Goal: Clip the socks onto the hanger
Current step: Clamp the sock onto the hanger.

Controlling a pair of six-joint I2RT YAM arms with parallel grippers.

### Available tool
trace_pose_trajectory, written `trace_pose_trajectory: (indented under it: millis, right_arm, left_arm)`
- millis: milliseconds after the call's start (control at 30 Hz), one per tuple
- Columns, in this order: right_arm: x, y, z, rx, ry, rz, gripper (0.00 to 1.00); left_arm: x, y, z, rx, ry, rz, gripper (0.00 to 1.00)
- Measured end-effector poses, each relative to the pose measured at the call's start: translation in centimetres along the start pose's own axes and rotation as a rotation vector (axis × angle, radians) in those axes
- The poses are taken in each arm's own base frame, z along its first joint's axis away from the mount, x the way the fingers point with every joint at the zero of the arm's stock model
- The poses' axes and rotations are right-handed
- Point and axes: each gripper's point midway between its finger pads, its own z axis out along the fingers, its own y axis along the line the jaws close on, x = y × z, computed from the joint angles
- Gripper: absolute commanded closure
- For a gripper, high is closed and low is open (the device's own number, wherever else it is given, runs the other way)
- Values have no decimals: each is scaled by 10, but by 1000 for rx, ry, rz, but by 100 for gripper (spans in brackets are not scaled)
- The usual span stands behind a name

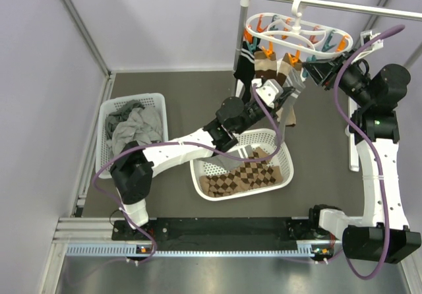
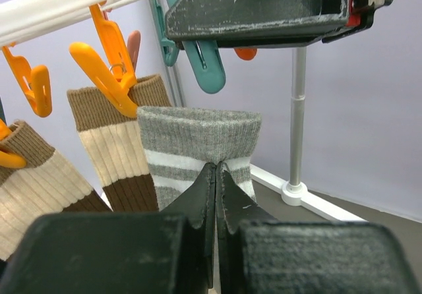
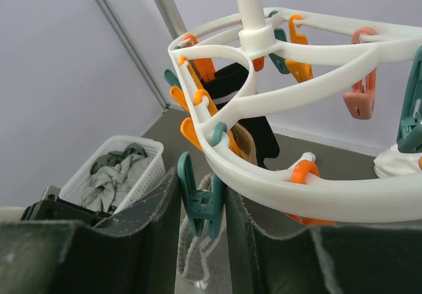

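The left pincer [image 2: 215, 175] is clenched on the grey striped sock [image 2: 198, 132]. It pinches the ribbed cuff a little below the top edge, so the cuff stands upright above the fingertips. The right pincer [image 3: 202, 231] is closed around a teal peg [image 3: 201, 205] on the outer ring of the hanger [image 3: 316, 198], with one finger against each handle. You cannot tell from the wrist view whether the peg's mouth is pressed open. The cuff sits just below that peg and is not yet in it.

The step in hand appears to be feeding the cuff into the peg. Proceed as follows:

1. Confirm that the right pincer squeezes both handles fully, so that the mouth gapes.
2. Raise the left pincer straight up until the cuff edge is well inside the mouth. Stop with the fingertips below the peg.
3. Ease the right pincer first so that the peg bites. Only then release the sock.

The hanger hangs from a rail by its hook and will probably swing if pushed, so apply no sideways load.

Two tan socks [image 2: 112, 142] hang from orange pegs [image 2: 105, 70] just beside the grey one, with a black sock [image 3: 241, 86] beyond them. Do not brush against these. Well below, a white mesh basket [image 1: 283, 175] stands on the worktop [image 1: 178, 96].
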Motion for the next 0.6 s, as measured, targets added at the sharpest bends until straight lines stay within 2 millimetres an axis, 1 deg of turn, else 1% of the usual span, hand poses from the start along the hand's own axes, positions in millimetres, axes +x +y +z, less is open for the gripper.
trace_pose_trajectory:
  millis: [267, 600]
  right_arm:
    - [0, 0, 0, 0, 0, 1, 100]
    - [0, 0, 0, 0, 0, 3, 100]
  left_arm:
    - [-8, 1, 6, 1, -22, -1, 100]
    - [0, -2, 9, 10, -12, -5, 100]
